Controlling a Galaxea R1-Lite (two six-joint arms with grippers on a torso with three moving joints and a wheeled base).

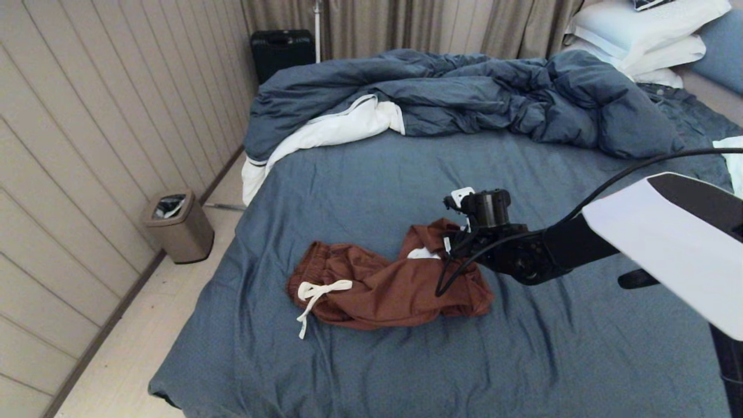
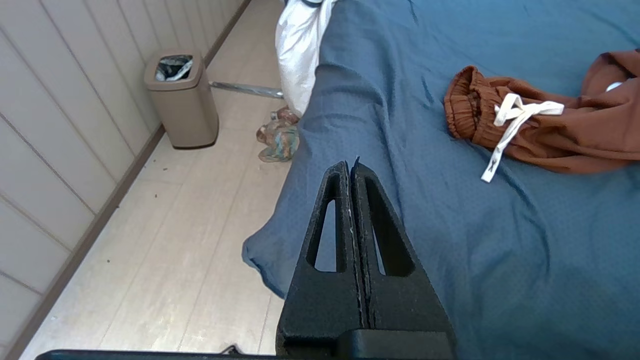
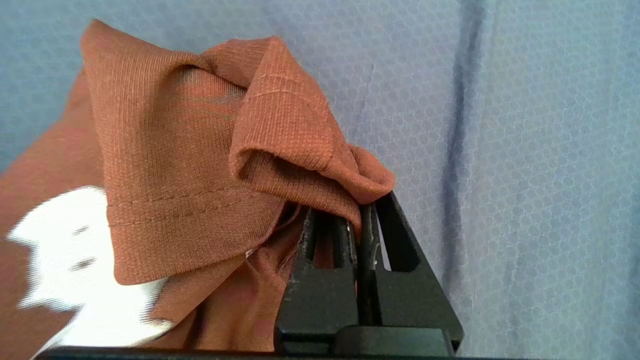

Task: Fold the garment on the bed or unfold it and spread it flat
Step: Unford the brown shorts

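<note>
The rust-brown shorts (image 1: 377,284) lie crumpled on the bed's slate-blue sheet (image 1: 406,174), waistband and white drawstring (image 1: 316,293) toward the left. My right gripper (image 3: 361,207) is shut on a fold of the leg hem (image 3: 310,165) at the shorts' right end, lifting it slightly. The white printed mark (image 3: 75,250) shows beside it. In the head view the right wrist (image 1: 487,212) hangs over that end. My left gripper (image 2: 350,167) is shut on nothing, parked over the bed's near left edge, apart from the shorts (image 2: 550,130).
A rumpled dark blue duvet (image 1: 464,93) with white lining fills the bed's far side, with white pillows (image 1: 644,35) at the back right. On the floor left of the bed stand a brown bin (image 1: 177,226) and a black suitcase (image 1: 281,52). A crumpled cloth (image 2: 280,135) lies by the bed's side.
</note>
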